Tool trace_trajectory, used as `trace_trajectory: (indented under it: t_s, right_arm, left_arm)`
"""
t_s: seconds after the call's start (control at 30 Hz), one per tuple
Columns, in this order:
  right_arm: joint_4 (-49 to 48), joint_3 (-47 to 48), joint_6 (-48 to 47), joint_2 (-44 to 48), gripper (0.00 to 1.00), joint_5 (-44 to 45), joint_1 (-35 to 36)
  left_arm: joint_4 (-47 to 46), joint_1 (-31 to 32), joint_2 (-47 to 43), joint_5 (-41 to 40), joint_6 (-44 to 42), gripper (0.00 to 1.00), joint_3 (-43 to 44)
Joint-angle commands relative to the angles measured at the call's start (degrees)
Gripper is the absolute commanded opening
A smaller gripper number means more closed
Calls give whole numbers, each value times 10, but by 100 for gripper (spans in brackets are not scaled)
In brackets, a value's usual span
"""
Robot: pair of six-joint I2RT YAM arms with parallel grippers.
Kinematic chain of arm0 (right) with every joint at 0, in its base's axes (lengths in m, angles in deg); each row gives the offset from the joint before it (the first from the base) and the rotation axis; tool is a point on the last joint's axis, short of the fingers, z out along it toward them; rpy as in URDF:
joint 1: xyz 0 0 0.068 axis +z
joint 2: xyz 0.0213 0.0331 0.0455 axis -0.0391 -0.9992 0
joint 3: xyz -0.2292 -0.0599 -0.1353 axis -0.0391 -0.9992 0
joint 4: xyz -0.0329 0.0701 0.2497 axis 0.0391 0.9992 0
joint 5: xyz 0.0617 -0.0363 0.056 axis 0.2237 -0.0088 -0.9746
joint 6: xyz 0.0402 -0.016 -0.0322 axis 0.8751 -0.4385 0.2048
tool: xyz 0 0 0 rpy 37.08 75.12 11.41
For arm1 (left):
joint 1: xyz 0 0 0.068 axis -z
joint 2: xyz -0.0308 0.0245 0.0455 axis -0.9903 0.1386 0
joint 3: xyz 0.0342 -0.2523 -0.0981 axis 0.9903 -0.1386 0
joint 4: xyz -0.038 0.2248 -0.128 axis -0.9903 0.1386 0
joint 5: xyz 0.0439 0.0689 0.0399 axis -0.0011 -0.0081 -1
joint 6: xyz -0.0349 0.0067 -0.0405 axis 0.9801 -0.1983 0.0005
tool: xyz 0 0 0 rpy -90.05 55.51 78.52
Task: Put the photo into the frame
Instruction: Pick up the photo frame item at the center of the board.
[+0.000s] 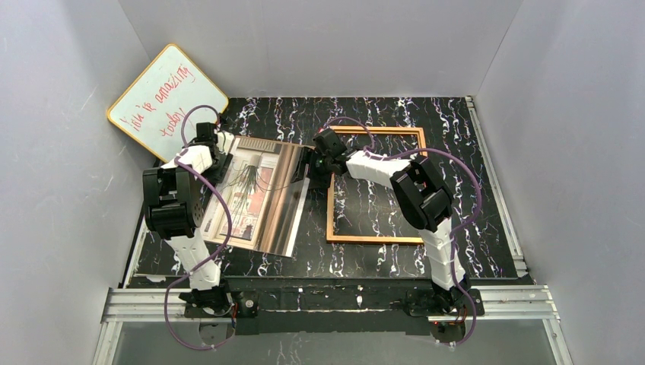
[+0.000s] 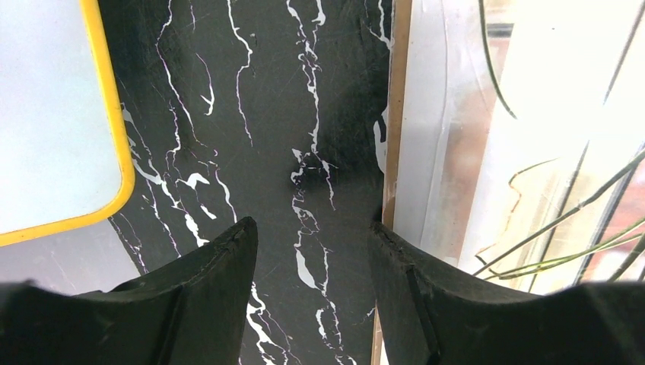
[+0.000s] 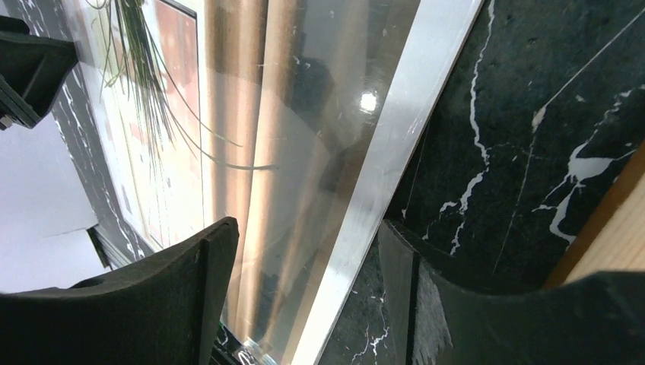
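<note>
Now the photo [image 1: 258, 194] lies left of centre in the top view, just beside the frame [image 1: 376, 239]. Left gripper [image 2: 312, 228] fingers spread over table [image 2: 274, 114] at its edge; right gripper [image 3: 304, 228] spread, straddling its white border.

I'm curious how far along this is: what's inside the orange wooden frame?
Only the black marbled table shows through the frame; the photo is outside, to its left. The right arm hides its upper-left corner.
</note>
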Motion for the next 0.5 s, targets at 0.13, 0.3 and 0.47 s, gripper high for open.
trace_trajectory:
  t_s: [0.13,0.3,0.47]
  right_arm:
    - [-5,-6,-15,65,75,-3,15]
    - [-8,-6,-18,81,75,-5,15]
    - [-7,-4,-20,78,75,-13,15]
  left_arm:
    - [87,19,42,48,7,54,-45]
    - [88,25,46,40,6,54,-43]
    - [90,30,44,38,6,53,-42]
